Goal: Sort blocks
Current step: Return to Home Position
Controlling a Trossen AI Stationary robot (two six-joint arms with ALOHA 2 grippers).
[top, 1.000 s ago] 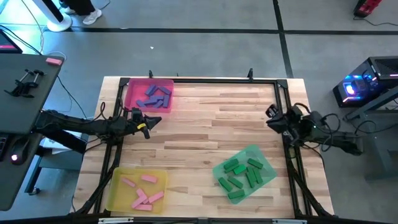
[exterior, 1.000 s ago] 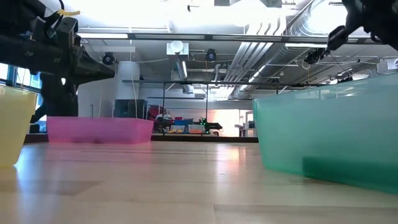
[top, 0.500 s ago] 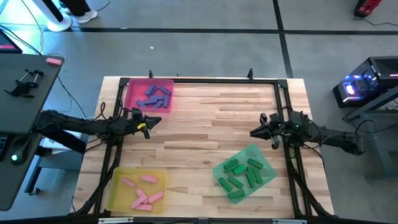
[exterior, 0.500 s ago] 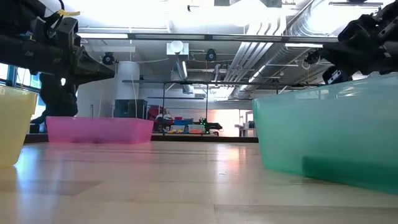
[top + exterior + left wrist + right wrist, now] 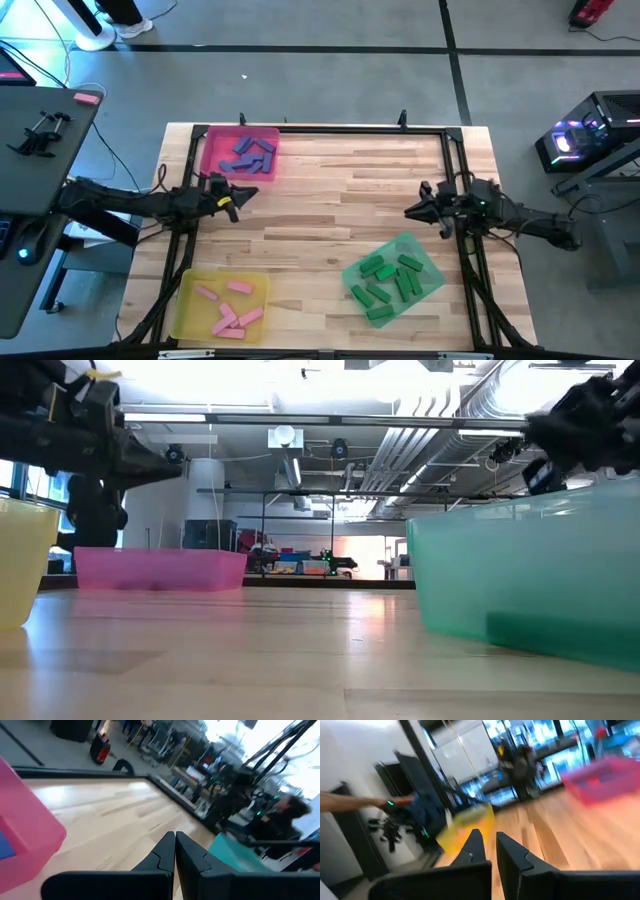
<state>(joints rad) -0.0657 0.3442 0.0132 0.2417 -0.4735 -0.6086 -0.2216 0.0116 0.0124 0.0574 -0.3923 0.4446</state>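
The blocks lie in three trays in the high view: purple-blue blocks in the pink tray, pink blocks in the yellow tray, green blocks in the green tray. My left gripper hovers shut near the table's left edge, just near of the pink tray. My right gripper hovers by the right edge, far of the green tray, with its fingers shut. Neither holds anything.
A black frame runs along the table's far, left and right edges. The wooden top between the trays is bare. In the low view the green tray stands close on the right and the pink tray far back.
My right arm has unfolded from the right edge, carrying its gripper toward the table's left and lower, and is still moving. The blocks and trays have stayed where they were.
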